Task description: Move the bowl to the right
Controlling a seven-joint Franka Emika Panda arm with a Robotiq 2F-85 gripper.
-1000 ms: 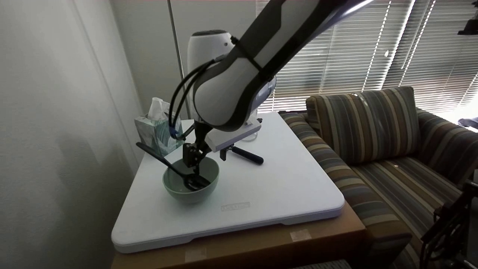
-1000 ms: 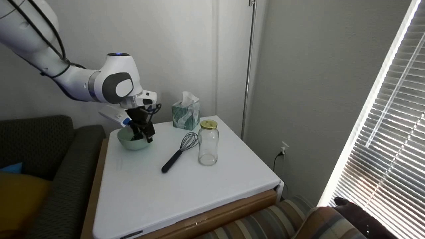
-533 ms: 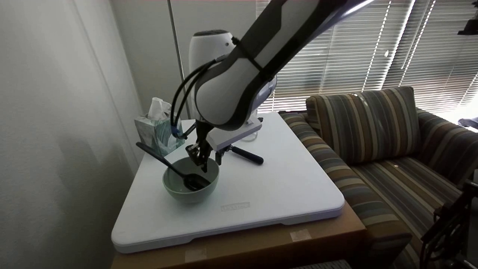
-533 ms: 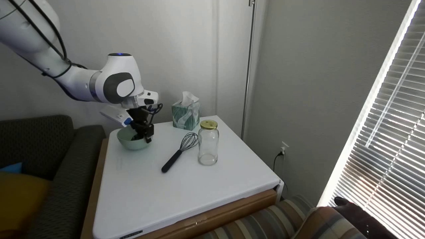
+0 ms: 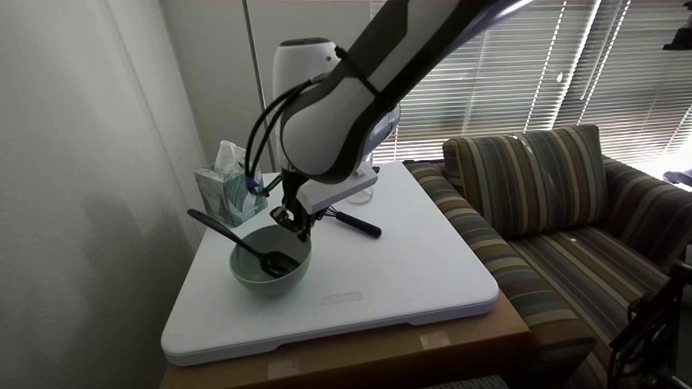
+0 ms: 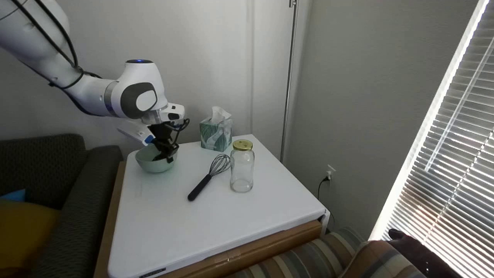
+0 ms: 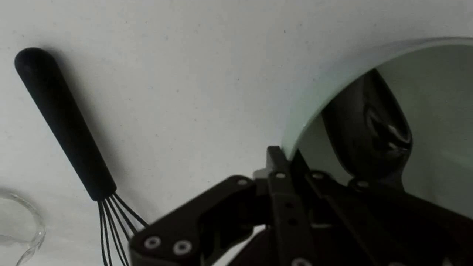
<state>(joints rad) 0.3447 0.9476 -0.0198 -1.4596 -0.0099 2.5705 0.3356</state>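
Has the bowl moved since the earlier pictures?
Yes. In an exterior view the bowl has shifted slightly toward the picture's left, farther from the mark on the white tabletop.

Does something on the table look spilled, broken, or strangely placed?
Nothing looks spilled or broken. Only the spoon seems slightly odd, as it could slide: it leans in the bowl, sticking out past the rim, while the gripper clamps that rim.

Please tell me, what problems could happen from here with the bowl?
The jaws grip the bowl at only one side, so it may tilt or slip. The black spoon, its handle sticking out past the rim, might slide out. A swing toward the whisk or glass jar could knock them.
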